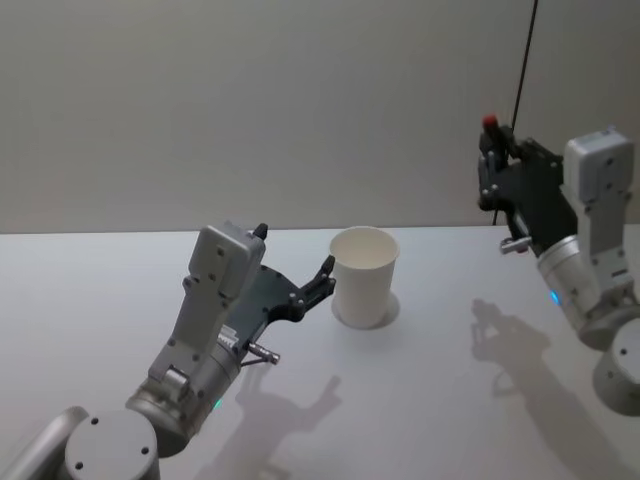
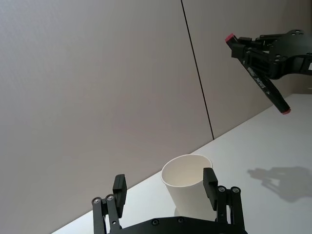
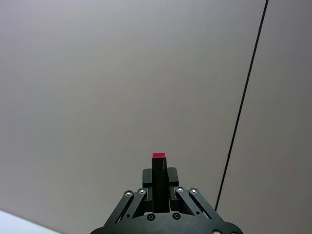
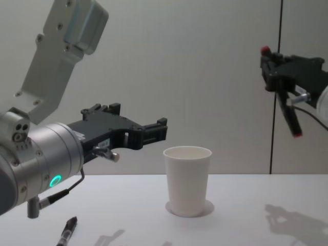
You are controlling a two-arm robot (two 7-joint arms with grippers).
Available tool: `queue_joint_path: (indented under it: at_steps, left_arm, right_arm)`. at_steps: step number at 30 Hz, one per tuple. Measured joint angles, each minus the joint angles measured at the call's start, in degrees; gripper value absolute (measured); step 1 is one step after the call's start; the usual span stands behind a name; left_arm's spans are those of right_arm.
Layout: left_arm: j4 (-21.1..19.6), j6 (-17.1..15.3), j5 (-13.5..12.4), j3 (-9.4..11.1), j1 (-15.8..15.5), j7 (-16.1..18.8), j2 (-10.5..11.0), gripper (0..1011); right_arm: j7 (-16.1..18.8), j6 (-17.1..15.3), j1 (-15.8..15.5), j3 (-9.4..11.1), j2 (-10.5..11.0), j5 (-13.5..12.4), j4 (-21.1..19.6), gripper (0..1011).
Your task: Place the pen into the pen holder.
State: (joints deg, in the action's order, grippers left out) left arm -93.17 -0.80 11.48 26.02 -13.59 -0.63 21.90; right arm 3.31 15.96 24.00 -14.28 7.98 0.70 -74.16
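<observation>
The pen holder is a white paper cup standing upright in the middle of the table, also seen from the side and from the left wrist. My left gripper hovers open just to its left, with nothing between the fingers. High on the right, well above the table, my right gripper is shut on the pen. The pen is black with red ends and hangs slanted. One red end pokes out between the fingers.
A second black marker lies on the white table near the left front, below my left arm. A plain grey wall with a dark vertical seam stands behind.
</observation>
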Motion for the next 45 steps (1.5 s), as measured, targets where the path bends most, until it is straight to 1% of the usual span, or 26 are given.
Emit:
queue_joint_path:
  at_steps: [1, 4, 5, 6, 7, 9, 10, 12, 13, 19, 22, 24, 29, 34, 36, 37, 42, 43, 45]
  left_arm:
    - [0.0, 0.0, 0.0, 0.0, 0.0, 0.0, 0.0, 1000]
    - [0.0, 0.0, 0.0, 0.0, 0.0, 0.0, 0.0, 1000]
    - [0.0, 0.0, 0.0, 0.0, 0.0, 0.0, 0.0, 1000]
    - [0.0, 0.0, 0.0, 0.0, 0.0, 0.0, 0.0, 1000]
    - [0.0, 0.0, 0.0, 0.0, 0.0, 0.0, 0.0, 1000]
    - [0.0, 0.0, 0.0, 0.0, 0.0, 0.0, 0.0, 1000]
    - [0.0, 0.0, 0.0, 0.0, 0.0, 0.0, 0.0, 1000]
    - [0.0, 0.0, 0.0, 0.0, 0.0, 0.0, 0.0, 1000]
    - [0.0, 0.0, 0.0, 0.0, 0.0, 0.0, 0.0, 1000]
    - [0.0, 0.0, 0.0, 0.0, 0.0, 0.0, 0.0, 1000]
    - [0.0, 0.0, 0.0, 0.0, 0.0, 0.0, 0.0, 1000]
    - [0.0, 0.0, 0.0, 0.0, 0.0, 0.0, 0.0, 1000]
    - [0.0, 0.0, 0.0, 0.0, 0.0, 0.0, 0.0, 1000]
    - [0.0, 0.0, 0.0, 0.0, 0.0, 0.0, 0.0, 1000]
    - [0.0, 0.0, 0.0, 0.0, 0.0, 0.0, 0.0, 1000]
    - [0.0, 0.0, 0.0, 0.0, 0.0, 0.0, 0.0, 1000]
    - [0.0, 0.0, 0.0, 0.0, 0.0, 0.0, 0.0, 1000]
    - [0.0, 0.0, 0.0, 0.0, 0.0, 0.0, 0.0, 1000]
    - [0.0, 0.0, 0.0, 0.0, 0.0, 0.0, 0.0, 1000]
  right_arm:
    - [-0.1, 0.6, 0.2, -0.1, -0.2, 0.1, 0.5, 165]
    - [-0.5, 4.0, 0.8, -0.5, -0.9, 0.3, 2.2, 165]
    - [-0.6, 5.8, 1.3, -0.8, -1.3, 0.4, 3.4, 165]
    - [-0.7, 6.6, 1.5, -0.9, -1.5, 0.4, 4.0, 165]
    - [-0.8, 8.7, 1.9, -1.2, -1.9, 0.3, 5.2, 165]
    - [-0.8, 10.4, 2.5, -1.4, -2.4, 0.2, 6.7, 165]
    - [-0.7, 12.2, 2.9, -1.6, -2.8, 0.0, 7.9, 165]
    - [-0.6, 13.8, 3.5, -1.8, -3.3, -0.3, 9.4, 165]
    - [-0.5, 15.2, 4.1, -2.0, -3.7, -0.6, 10.8, 165]
    - [0.4, 19.6, 6.0, -2.7, -5.1, -2.0, 15.2, 165]
    - [1.3, 22.3, 7.4, -3.1, -6.1, -3.3, 18.8, 165]
    - [1.7, 23.2, 7.8, -3.2, -6.5, -3.9, 19.9, 165]
    - [3.3, 26.6, 9.9, -3.7, -7.9, -6.0, 24.9, 165]
    - [4.7, 29.1, 11.5, -4.1, -8.9, -7.6, 28.6, 165]
    - [5.8, 31.1, 12.7, -4.3, -9.7, -8.8, 31.6, 165]
    - [5.8, 31.1, 12.7, -4.3, -9.7, -8.8, 31.6, 165]
    - [7.5, 34.6, 15.3, -4.5, -11.2, -10.6, 37.2, 165]
    - [7.5, 34.6, 15.3, -4.5, -11.2, -10.6, 37.2, 165]
    - [8.4, 36.3, 16.7, -4.6, -11.9, -11.4, 40.2, 165]
